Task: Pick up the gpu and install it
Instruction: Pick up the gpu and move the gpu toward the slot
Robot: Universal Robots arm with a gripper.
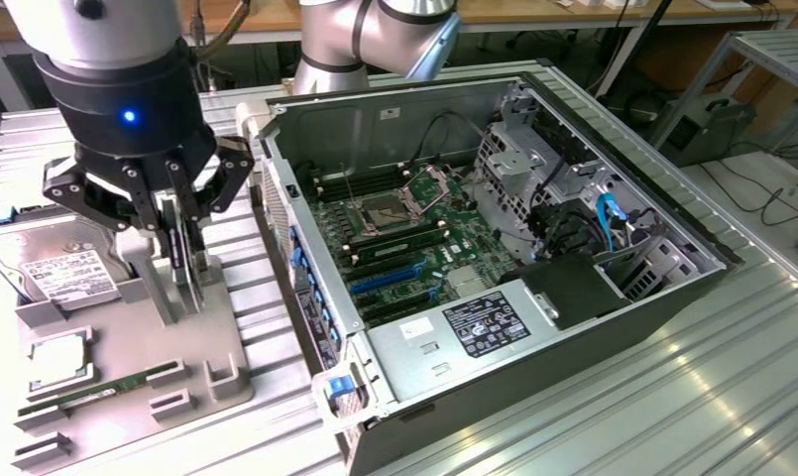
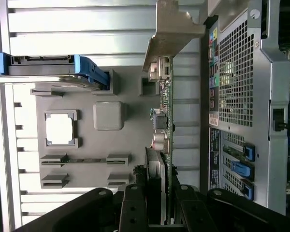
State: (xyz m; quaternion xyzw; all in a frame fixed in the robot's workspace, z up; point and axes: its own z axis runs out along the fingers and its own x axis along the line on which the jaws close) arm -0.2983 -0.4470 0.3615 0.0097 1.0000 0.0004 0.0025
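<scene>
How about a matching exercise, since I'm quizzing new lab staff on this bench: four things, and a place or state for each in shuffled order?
1. gpu
2. hard drive
3. RAM stick
4. computer case

A. lying open, motherboard exposed
B. on edge between the fingers of the gripper
C. thin green strip lying in small holders on the grey fixture
D. label up, at the fixture's end toward the exterior view's left

Pairs: 1-B, 2-D, 3-C, 4-A.
</scene>
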